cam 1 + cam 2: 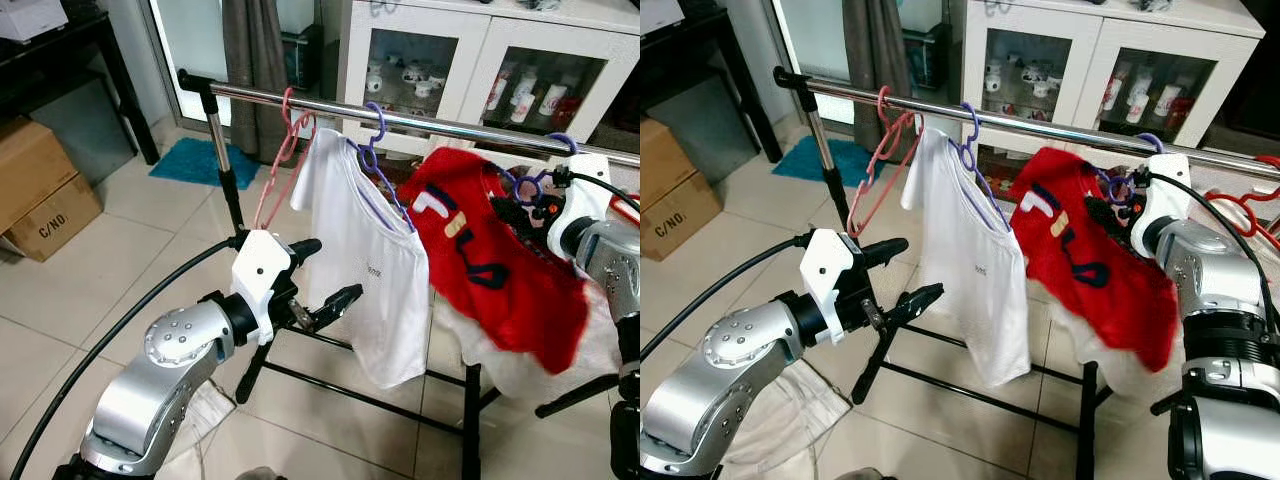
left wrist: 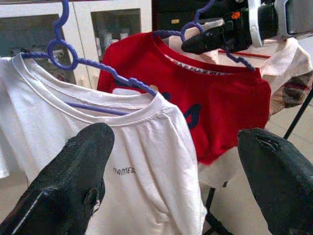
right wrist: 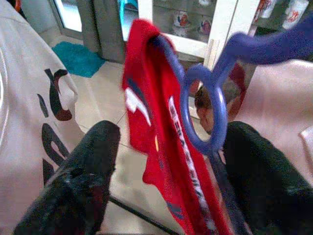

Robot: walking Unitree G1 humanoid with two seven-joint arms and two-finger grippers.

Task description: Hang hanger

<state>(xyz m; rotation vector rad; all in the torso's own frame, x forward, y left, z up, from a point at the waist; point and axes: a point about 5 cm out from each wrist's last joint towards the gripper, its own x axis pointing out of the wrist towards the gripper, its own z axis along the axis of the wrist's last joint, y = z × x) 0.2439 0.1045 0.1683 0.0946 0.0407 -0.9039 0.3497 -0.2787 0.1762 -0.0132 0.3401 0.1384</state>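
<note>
Across the far middle of the scene runs a chrome rail [image 1: 420,122] on a black-footed garment rack [image 1: 470,410], over a tiled floor [image 1: 140,260]. From left to right along the rail: an empty pink hanger [image 1: 283,150], hooked over the rail and hanging free; a white T-shirt [image 1: 365,265] on a purple hanger [image 1: 375,140], also hooked over the rail; and a red T-shirt [image 1: 490,250] with dark lettering on a second purple hanger [image 1: 530,183]. The hook of this second hanger curls up at the rail, but whether it rests on the rail cannot be told. The red shirt is tilted, its hem drooping toward the right over a pale garment [image 1: 520,370] behind it.

The right gripper [image 1: 520,212] is raised at the right, at the neck of the red shirt. In the right wrist view its two black fingers [image 3: 83,176] are spread, with the hanger's round loop [image 3: 203,110] between them; a firm grasp cannot be confirmed.

The left gripper [image 1: 320,285] is held near and low, just left of the white shirt's hem, fingers [image 2: 73,181] parted and empty.

Farther back stand a white glass-door cabinet [image 1: 470,70], a teal mat [image 1: 200,160] and cardboard boxes [image 1: 40,195] at far left.
</note>
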